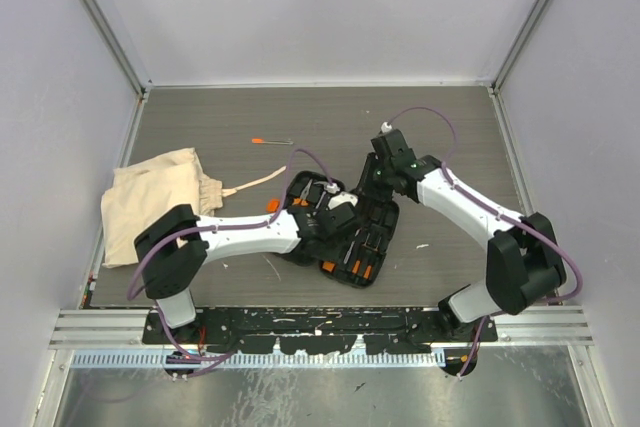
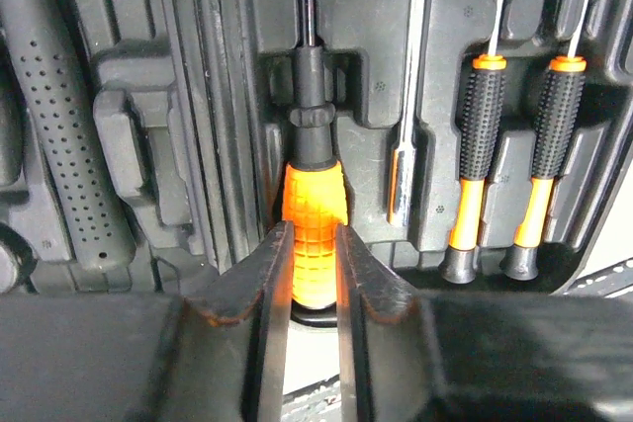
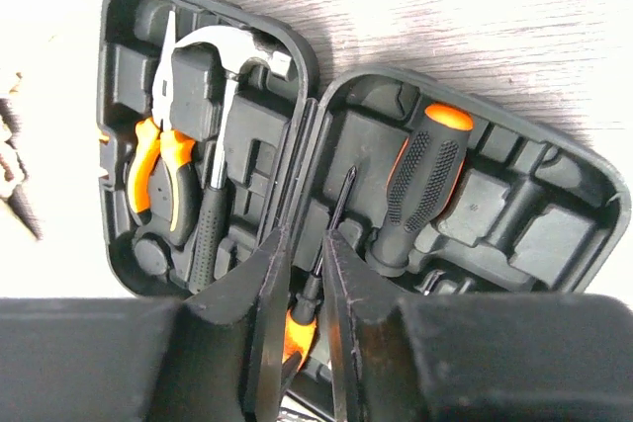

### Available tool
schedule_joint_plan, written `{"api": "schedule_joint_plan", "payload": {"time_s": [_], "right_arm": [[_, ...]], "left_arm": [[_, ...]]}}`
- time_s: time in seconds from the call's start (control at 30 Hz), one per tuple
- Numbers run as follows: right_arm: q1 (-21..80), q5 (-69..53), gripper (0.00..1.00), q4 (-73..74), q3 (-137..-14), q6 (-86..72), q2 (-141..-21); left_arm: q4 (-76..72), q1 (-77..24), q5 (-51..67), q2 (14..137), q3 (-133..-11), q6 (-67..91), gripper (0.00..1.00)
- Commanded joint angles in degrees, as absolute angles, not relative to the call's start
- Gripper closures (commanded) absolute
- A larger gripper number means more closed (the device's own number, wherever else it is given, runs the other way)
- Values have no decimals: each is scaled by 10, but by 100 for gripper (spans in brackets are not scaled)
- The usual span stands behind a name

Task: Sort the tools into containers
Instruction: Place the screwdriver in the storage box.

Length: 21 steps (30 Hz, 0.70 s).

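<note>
The black tool case [image 1: 385, 227] lies open in the middle of the table. An orange-handled screwdriver [image 2: 313, 195] lies in a moulded slot, and my left gripper [image 2: 312, 229] is slightly open at its handle. Two thin screwdrivers [image 2: 479, 135] sit in slots to its right. My right gripper [image 3: 307, 234] hovers over the same screwdriver's black shaft [image 3: 341, 195], jaws slightly apart and not touching it. The pliers [image 3: 158, 170] and hammer [image 3: 223, 56] rest in the case's other half. A stubby black-and-orange screwdriver [image 3: 425, 165] sits in its slot. The thin orange-tipped driver [image 1: 270, 141] lies on the table behind the case.
The beige cloth bag [image 1: 155, 202] lies at the left, its drawstring trailing toward the case. A thin pale stick [image 1: 270, 267] lies near the front edge. Both arms cross over the case. Grey walls enclose the table on three sides.
</note>
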State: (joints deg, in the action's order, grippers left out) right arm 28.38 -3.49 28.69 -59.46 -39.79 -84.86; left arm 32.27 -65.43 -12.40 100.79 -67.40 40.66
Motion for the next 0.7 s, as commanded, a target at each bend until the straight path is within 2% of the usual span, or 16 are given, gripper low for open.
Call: {"api": "schedule_joint_plan", "payload": {"time_s": [0.0, 0.07, 0.3, 0.67], "right_arm": [[281, -12, 73, 264, -572, -403, -802], [278, -5, 72, 250, -552, -405, -783], [271, 8, 66, 237, -504, -412, -739], [269, -11, 59, 238, -456, -432, -697]], "left_arm": [[437, -649, -153, 990, -668, 372, 71], [431, -649, -156, 975, -680, 363, 64], [405, -646, -161, 923, -716, 341, 51], [375, -610, -140, 852, -695, 330, 46]]}}
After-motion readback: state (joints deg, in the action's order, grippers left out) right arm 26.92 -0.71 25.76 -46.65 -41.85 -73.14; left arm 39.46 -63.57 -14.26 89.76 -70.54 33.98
